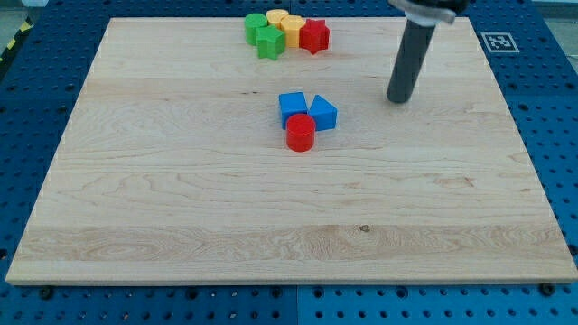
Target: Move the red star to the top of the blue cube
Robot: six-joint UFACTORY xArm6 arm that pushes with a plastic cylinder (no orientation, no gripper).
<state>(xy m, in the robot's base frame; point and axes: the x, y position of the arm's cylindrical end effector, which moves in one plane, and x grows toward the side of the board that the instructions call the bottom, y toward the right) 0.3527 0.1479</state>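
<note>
The red star (315, 36) lies near the view's top, at the right end of a cluster of blocks. The blue cube (293, 107) sits near the board's middle, touching a second blue block (322, 113) on its right and a red cylinder (301, 133) just below. My tip (398, 99) stands on the board to the right of the blue blocks and below-right of the red star, touching no block.
A yellow block (293, 29), another yellow block (277, 18) and two green blocks (256, 27) (269, 42) are bunched left of the red star. The wooden board (181, 199) lies on a blue perforated table (18, 108). A marker tag (497, 41) is at the top right.
</note>
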